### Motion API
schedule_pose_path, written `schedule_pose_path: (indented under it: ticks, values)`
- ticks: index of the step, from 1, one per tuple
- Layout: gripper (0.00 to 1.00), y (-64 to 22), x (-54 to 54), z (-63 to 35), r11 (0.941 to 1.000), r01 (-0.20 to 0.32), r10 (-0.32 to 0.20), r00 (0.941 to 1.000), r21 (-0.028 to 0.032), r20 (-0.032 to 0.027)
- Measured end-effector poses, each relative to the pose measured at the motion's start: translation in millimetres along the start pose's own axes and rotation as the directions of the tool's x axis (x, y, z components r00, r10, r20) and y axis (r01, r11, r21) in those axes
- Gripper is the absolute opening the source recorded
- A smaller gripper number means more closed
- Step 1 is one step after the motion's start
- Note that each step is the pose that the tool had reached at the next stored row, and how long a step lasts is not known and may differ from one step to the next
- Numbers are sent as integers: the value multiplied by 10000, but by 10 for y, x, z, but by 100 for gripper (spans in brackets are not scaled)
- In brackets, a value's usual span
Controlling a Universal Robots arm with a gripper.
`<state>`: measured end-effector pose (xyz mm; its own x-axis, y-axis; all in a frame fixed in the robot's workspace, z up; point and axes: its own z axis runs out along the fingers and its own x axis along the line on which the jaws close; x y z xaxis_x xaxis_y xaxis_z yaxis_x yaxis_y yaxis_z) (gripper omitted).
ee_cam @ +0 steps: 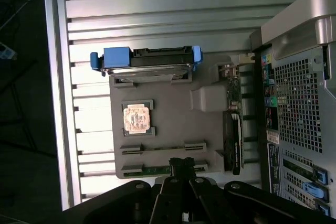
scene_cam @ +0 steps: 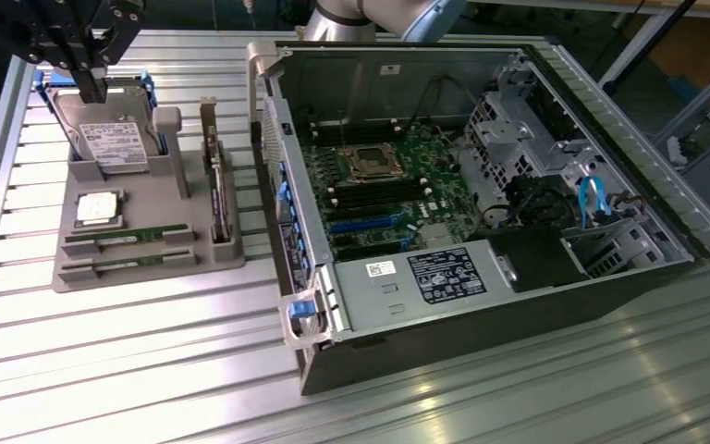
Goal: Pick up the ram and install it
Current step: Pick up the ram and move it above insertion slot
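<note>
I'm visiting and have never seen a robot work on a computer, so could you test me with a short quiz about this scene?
1. True or false: the gripper is shut and holds nothing.
2. What stands on edge in the grey holder? A keyboard, B hard drive, C mouse.
3. How many ram sticks sit in the holder?
Key: 1 true; 2 B; 3 two.

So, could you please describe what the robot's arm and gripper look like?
The gripper is matte black, built from angular linkage bars that taper to two narrow dark fingers. The arm, at the top edge of the exterior view, is a round silver-grey tube with a pale blue-grey joint cover. I can make out no markings on either.
</note>
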<state>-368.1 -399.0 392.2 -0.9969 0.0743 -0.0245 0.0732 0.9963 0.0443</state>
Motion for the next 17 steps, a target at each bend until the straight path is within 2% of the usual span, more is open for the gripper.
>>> schedule_pose_path:
  ticks: [5, 8, 12, 14, 15, 17]
  values:
    - [10, 0, 0, 0, 9968, 805, -805, 9967, -22, -35]
    - [10, 0, 0, 1, 9895, 1446, -1446, 9895, -41, -61]
    - [10, 0, 0, 1, 9738, 2273, -2274, 9738, -68, -95]
    - [10, 0, 0, 2, 9635, 2675, -2675, 9635, -83, -110]
    - [10, 0, 0, 2, 9484, 3168, -3169, 9484, -101, -128]
    - [10, 0, 0, 3, 9267, 3755, -3756, 9266, -125, -149]
